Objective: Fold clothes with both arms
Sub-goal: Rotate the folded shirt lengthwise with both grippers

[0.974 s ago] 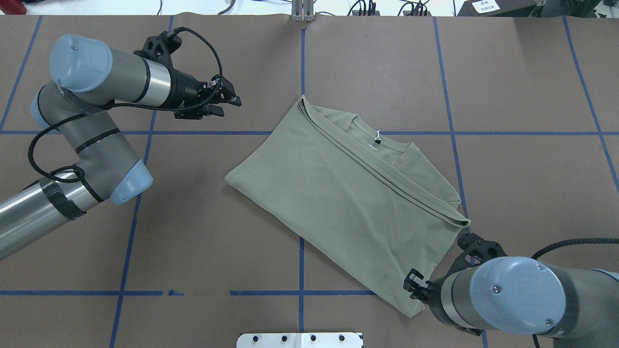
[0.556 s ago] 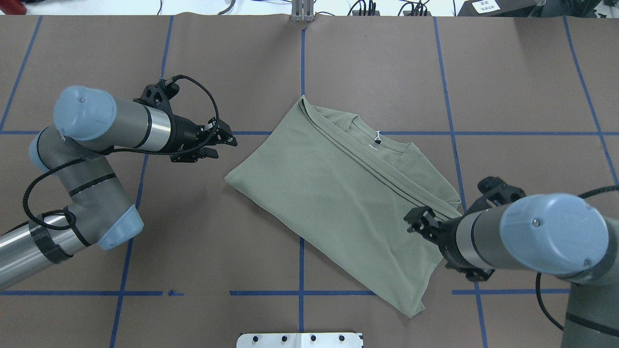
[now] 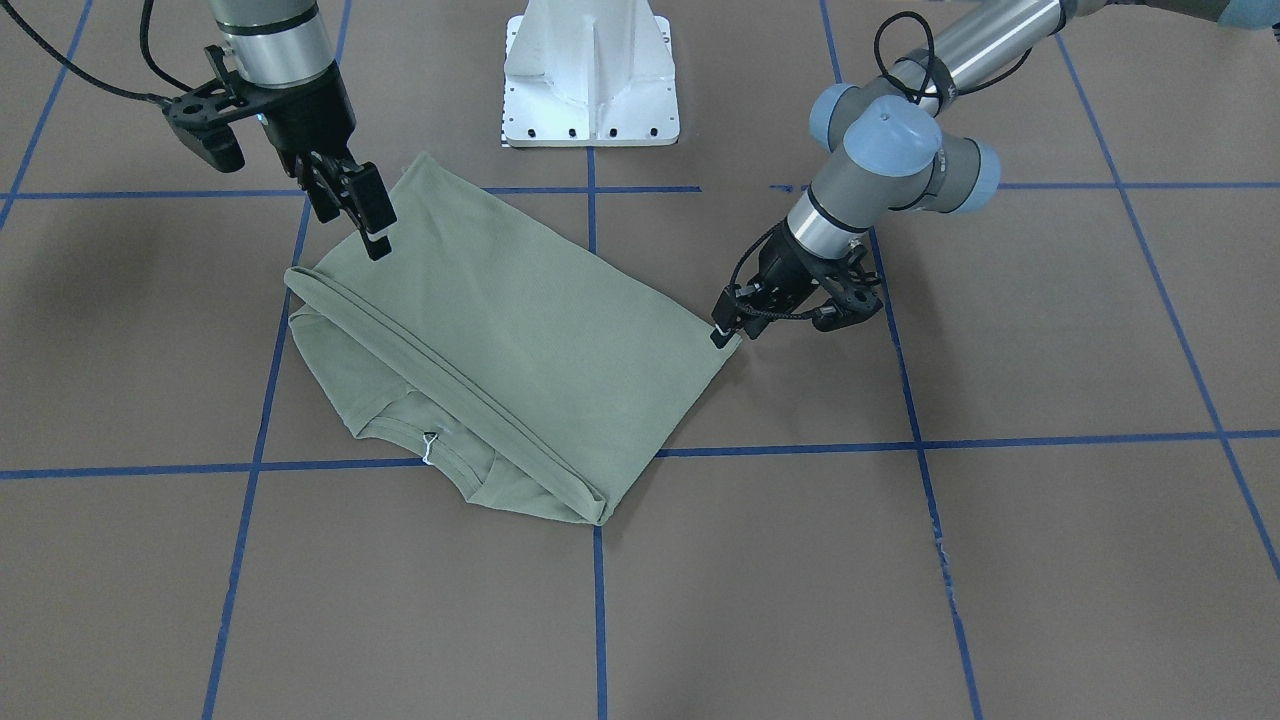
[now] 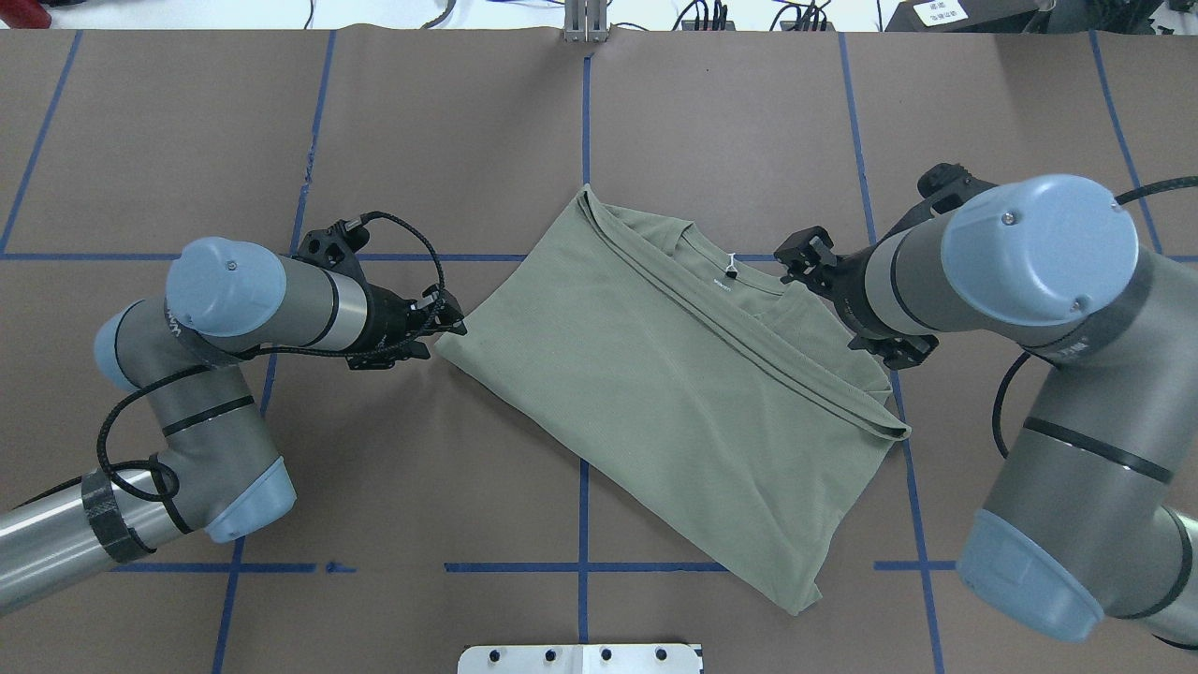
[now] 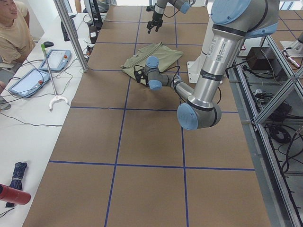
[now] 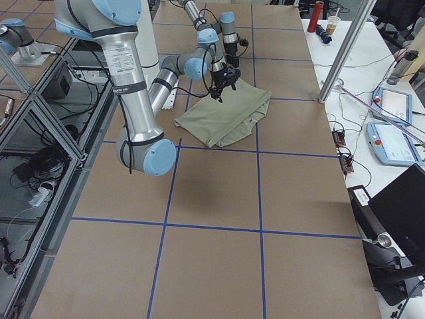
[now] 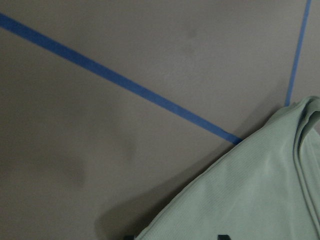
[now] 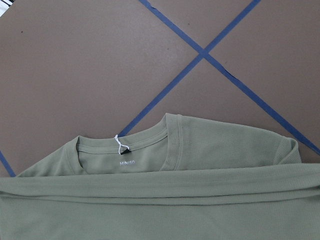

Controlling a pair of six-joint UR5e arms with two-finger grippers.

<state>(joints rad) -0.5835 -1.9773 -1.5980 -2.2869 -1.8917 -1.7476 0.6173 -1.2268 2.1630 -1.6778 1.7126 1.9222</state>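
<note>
The sage-green shirt (image 4: 655, 374) lies folded near the middle of the brown-papered table (image 4: 749, 122), set on a slant across the blue tape grid (image 4: 583, 122). A long folded edge runs corner to corner over it. Its ribbed collar (image 8: 170, 145) sits on the side away from the robot, and through the right wrist camera I read a small printed mark and a white loop (image 8: 120, 145) inside the neck. My left gripper (image 4: 449, 323) is down low at the shirt's nearest corner on that side. In the front-facing view its tips (image 3: 722, 330) sit right at that corner. The left wrist camera shows two dark fingertips (image 7: 222, 236) set apart at the bottom edge with the cloth's edge running between them, so the jaws are parted and clamp nothing that I can see. My right gripper (image 4: 807, 257) hangs over the collar end of the shirt, raised off the fabric. Its jaws look parted in the front-facing view (image 3: 355, 215) and it carries nothing. The white pedestal base (image 3: 590, 80) stands at the robot's edge of the table. Across the table from the robot, a person (image 5: 14, 33) sits at a white side table with teach pendants (image 5: 56, 59).
</note>
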